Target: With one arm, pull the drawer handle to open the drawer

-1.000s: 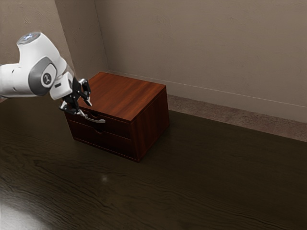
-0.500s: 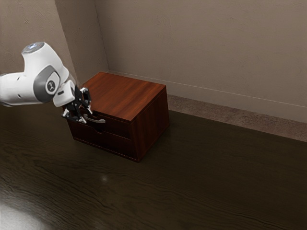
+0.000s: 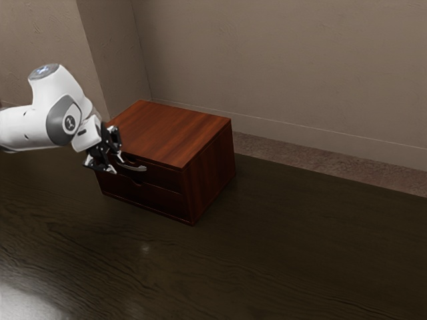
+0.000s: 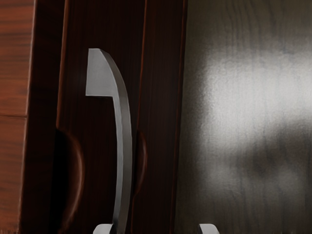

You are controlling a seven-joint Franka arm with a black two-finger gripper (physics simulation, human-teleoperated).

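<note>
The cabinet (image 3: 175, 137) stands on the table (image 3: 267, 253), with the wall (image 3: 300, 67) behind it. On the cabinet's front, the handle (image 3: 133, 167) crosses the upper drawer (image 3: 162, 176). The gripper (image 3: 109, 160) is at the handle's end, at the exterior view's left.

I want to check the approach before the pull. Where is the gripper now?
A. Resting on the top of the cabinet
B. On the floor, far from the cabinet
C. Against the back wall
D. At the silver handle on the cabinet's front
D: in the exterior view the gripper is at the left end of the silver handle on the front of the cabinet.
</note>
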